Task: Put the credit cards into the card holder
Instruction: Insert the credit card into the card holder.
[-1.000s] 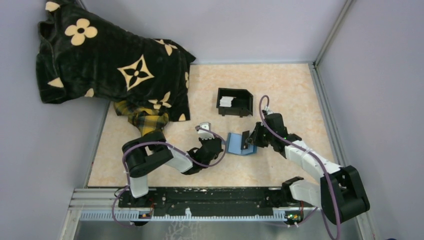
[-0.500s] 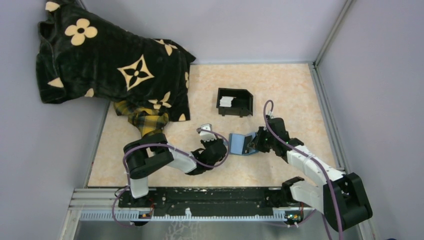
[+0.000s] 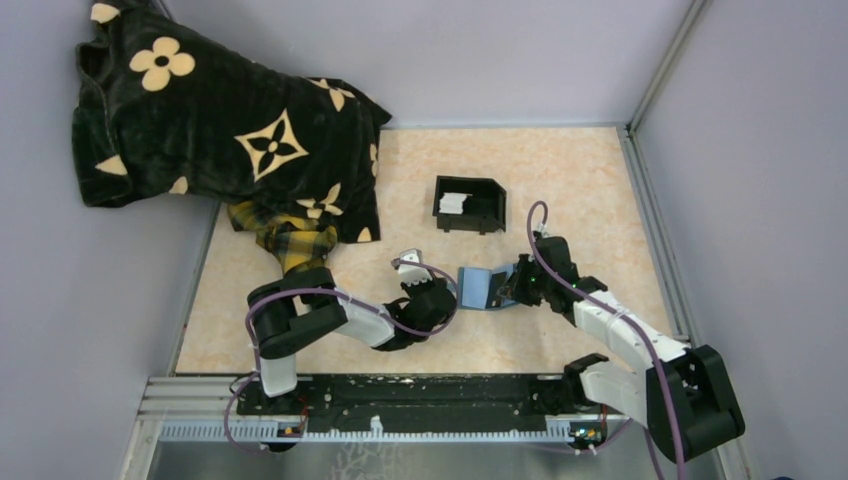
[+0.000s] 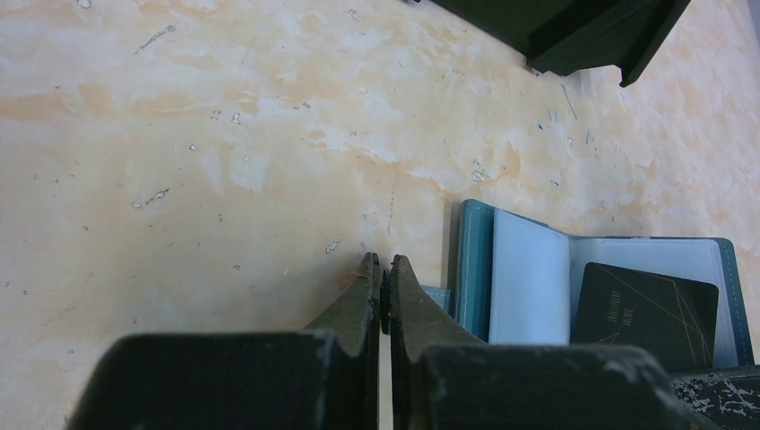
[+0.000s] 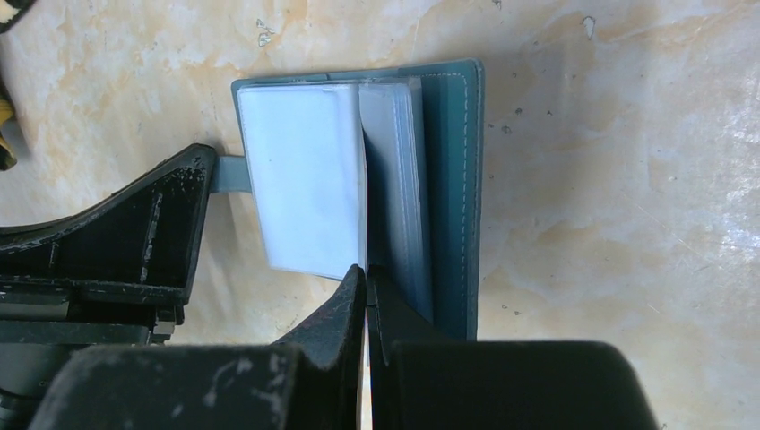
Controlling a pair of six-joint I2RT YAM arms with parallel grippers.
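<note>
Top view: blue card holder (image 3: 478, 288) open on the table (image 3: 600, 200) between left gripper (image 3: 447, 297) and right gripper (image 3: 508, 287), credit cards (image 3: 453, 203) in black box (image 3: 485, 215); left wrist: jaws clenched on the small tab at holder's edge; right wrist: jaws clenched at its clear leaves, grip unclear.

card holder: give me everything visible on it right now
The card holder is a teal folding wallet with a stitched cover, lying open on the table between the arms. Inside are pale translucent sleeves; one holds a dark card with thin gold lines. A small tab sticks out of one side, reaching the left gripper. The right gripper, jaws shut, meets the sleeves' near edge; a pinch cannot be confirmed.
</note>
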